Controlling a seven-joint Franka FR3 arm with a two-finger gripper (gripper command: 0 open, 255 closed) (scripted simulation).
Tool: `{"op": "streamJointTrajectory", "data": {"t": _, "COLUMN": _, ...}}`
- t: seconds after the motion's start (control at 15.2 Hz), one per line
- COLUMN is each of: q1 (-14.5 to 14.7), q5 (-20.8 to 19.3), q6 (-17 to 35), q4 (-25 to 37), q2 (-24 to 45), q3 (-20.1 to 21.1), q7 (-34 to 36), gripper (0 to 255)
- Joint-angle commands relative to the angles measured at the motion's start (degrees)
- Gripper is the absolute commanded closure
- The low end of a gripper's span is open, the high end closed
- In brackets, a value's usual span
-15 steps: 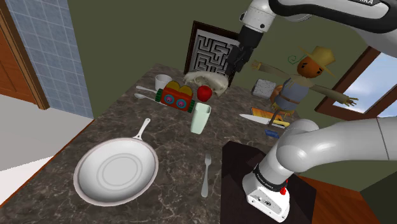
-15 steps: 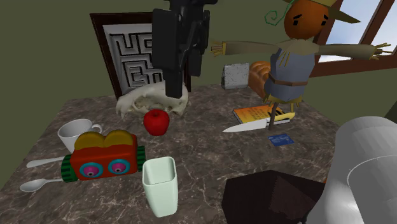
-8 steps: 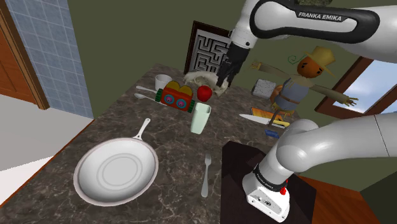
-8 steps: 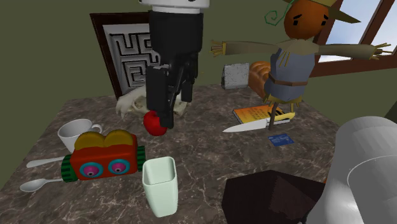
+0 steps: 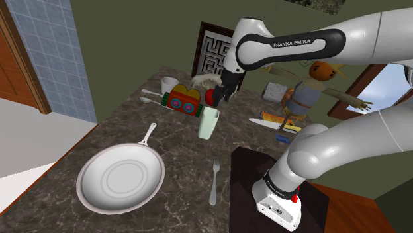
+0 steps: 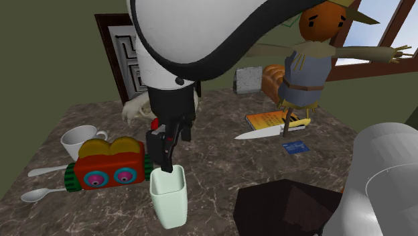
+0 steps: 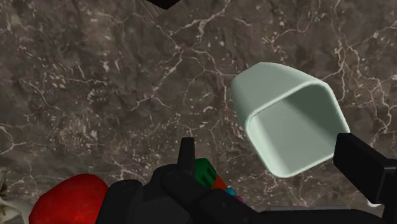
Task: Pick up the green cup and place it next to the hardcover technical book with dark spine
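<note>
The pale green cup [image 5: 209, 123] [image 6: 168, 196] [image 7: 289, 124] stands upright on the dark marble counter, next to a red toy toaster [image 6: 110, 164]. My gripper [image 5: 216, 99] [image 6: 164, 159] [image 7: 273, 158] is open and hangs just above the cup's back rim, holding nothing. In the wrist view the cup's mouth lies just ahead of the parted fingers. The book [image 5: 270, 116] [image 6: 269, 121], with an orange-yellow cover, lies flat at the foot of a scarecrow figure [image 6: 311, 64], well away from the cup.
A knife [image 6: 258, 133] lies by the book, a blue card [image 6: 295, 148] nearby. A red apple [image 7: 63, 200], a skull [image 6: 137, 110] and a white mug [image 6: 79, 141] sit behind the cup. A fork lies near the stand, a frying pan [image 5: 120, 175] well away from it.
The arm has come down and forward from above the skull and apple to just over the cup. The fingers have stayed open; the cup has not moved.
</note>
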Motion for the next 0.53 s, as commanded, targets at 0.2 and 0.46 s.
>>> {"op": "streamJointTrajectory", "data": {"t": 0.2, "q1": 0.0, "q5": 0.0, "q6": 4.6, "q4": -2.2, "q2": 2.3, "q3": 0.1, "q7": 0.0, "gripper": 0}}
{"op": "streamJointTrajectory", "data": {"t": 0.46, "q1": 0.1, "q5": 0.2, "q6": 7.8, "q4": -4.0, "q2": 3.8, "q3": 0.2, "q7": -0.1, "gripper": 0}}
